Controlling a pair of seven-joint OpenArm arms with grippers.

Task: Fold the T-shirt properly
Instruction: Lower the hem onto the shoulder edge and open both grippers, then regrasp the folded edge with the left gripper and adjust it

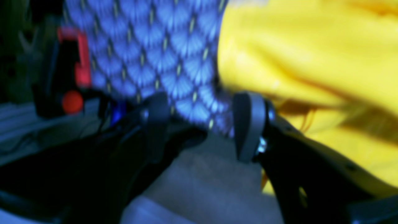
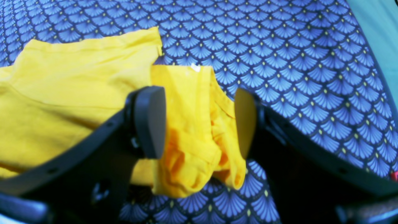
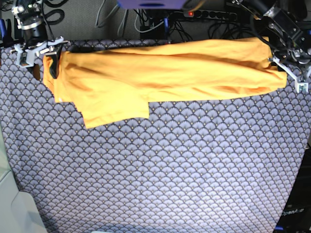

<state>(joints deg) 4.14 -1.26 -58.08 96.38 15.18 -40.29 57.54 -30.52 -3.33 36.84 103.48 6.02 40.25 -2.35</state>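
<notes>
A table cover (image 3: 160, 170) of blue-grey scallop pattern spreads over the whole work surface, and on it, along the far edge, lies the yellow-orange T-shirt (image 3: 160, 73), stretched from side to side in a long folded band with one sleeve flap reaching nearer at the left.

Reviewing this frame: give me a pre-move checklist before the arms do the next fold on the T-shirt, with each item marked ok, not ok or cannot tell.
1. T-shirt fully on the table cover: ok, stretched along the far edge.
2. Right gripper open around cloth: ok, a bunched end sits between its jaws, not pinched.
3. Left gripper open: ok, but only table cover shows between its jaws; shirt lies beside it.
4. Shirt flat: not ok, long creases and a sleeve flap hanging toward the near side.
5. Left grip point on the shirt: cannot tell, view blurred.
</notes>
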